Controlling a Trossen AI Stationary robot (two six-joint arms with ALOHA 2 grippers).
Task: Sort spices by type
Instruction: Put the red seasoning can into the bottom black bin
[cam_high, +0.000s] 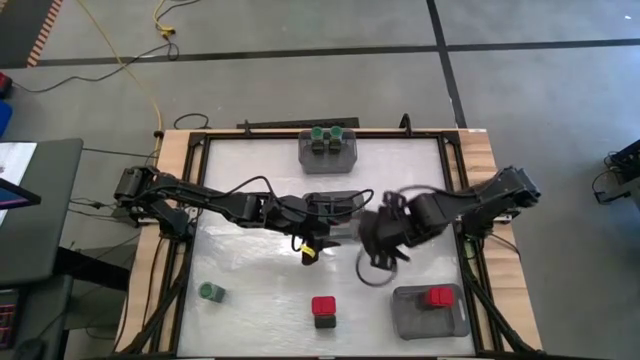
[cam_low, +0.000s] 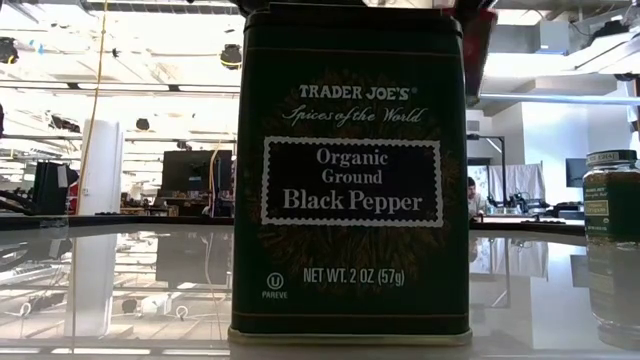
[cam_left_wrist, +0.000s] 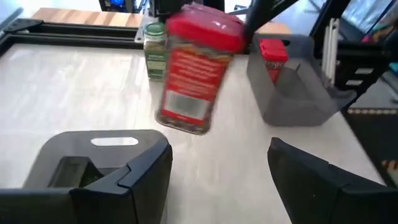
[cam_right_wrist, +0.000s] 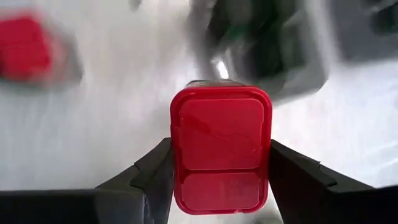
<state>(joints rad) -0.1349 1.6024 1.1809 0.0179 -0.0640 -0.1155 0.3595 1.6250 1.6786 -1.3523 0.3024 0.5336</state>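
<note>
While both arms meet over the middle of the table (cam_high: 250, 290), the spice jars lie spread around them. At about eight o'clock on the table lies a green-capped jar (cam_high: 211, 291), on its own. The left gripper (cam_left_wrist: 217, 171) hangs near the centre with its fingers parted and nothing between them; ahead of it in the left wrist view a red-capped jar (cam_left_wrist: 194, 74) shows tilted. At twelve o'clock a grey bin (cam_high: 329, 150) holds green-capped jars (cam_high: 326, 135). At six o'clock a red-capped jar (cam_high: 324, 308) stands alone; the low view shows it as a black pepper tin (cam_low: 352, 170). Just right of centre, the right gripper (cam_right_wrist: 219, 168) is clamped on a red-capped jar (cam_right_wrist: 221, 146), a finger pressed to each side. At five o'clock a second grey bin (cam_high: 428, 312) holds one red-capped jar (cam_high: 440, 296).
</note>
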